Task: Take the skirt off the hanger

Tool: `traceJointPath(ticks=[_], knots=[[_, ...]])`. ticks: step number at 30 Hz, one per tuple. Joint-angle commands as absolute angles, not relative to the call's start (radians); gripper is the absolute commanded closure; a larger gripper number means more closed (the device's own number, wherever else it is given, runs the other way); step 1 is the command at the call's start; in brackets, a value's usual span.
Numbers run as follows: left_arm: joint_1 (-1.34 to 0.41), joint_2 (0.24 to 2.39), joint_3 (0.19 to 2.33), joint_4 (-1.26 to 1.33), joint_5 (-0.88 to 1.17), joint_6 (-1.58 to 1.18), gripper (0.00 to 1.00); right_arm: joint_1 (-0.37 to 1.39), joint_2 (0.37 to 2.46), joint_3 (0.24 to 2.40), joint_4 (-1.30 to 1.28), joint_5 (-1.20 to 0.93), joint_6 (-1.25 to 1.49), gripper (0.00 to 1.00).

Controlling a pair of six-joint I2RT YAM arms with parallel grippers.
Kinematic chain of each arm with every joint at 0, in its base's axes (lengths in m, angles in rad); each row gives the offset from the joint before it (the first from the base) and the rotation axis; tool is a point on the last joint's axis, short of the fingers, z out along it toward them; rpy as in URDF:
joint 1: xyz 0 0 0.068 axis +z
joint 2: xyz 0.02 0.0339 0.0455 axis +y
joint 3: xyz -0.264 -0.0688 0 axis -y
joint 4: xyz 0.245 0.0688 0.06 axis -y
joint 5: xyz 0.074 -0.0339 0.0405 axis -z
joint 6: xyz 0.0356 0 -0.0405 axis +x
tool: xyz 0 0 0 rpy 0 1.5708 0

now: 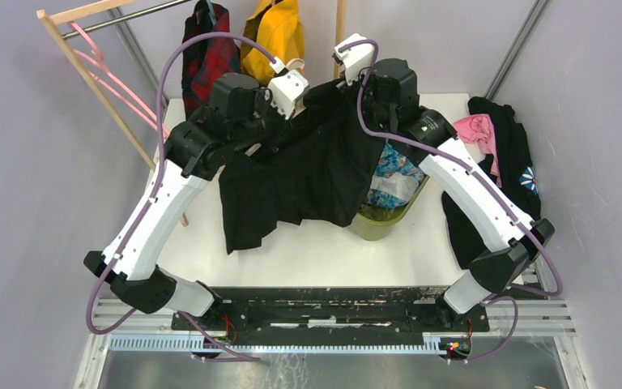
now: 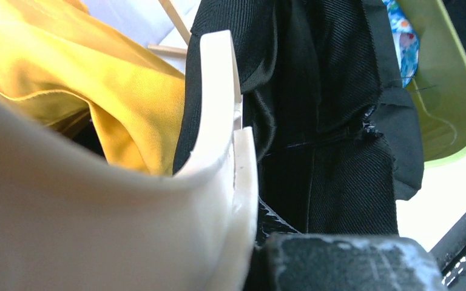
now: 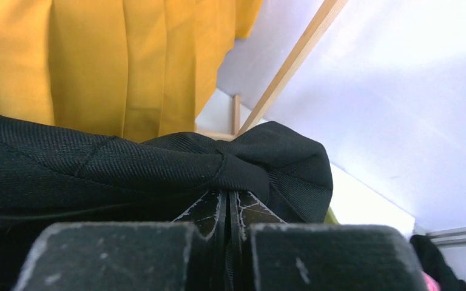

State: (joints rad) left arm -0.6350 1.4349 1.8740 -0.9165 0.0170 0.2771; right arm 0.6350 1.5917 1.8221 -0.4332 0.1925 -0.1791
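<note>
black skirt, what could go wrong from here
The right pincer is shut on only a small bunched fold of the black skirt, so a pull may slip it free. The skirt hangs right by the green bin, and its hem could snag on the rim. The cream hanger sits close against the yellow garment and might drag it along.

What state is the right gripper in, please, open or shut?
Shut: the right gripper has its fingers together, pinching a fold of the black skirt.
</note>
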Motion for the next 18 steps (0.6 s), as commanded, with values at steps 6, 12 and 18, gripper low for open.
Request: traceJointPath(ticks=[6, 12, 18], knots=[[-0.635, 1.367, 1.826, -0.985, 0.073, 0.313, 0.97, 0.556, 1.634, 2.059, -0.286, 0.336, -0.256, 0.99], [-0.635, 1.379, 1.799, -0.983, 0.04, 0.31, 0.97, 0.528, 1.626, 2.094, -0.318, 0.129, -0.16, 0.99], [-0.675, 1.427, 1.819, -0.997, 0.013, 0.342, 0.97, 0.531, 1.594, 2.032, -0.275, 0.03, -0.066, 0.99]])
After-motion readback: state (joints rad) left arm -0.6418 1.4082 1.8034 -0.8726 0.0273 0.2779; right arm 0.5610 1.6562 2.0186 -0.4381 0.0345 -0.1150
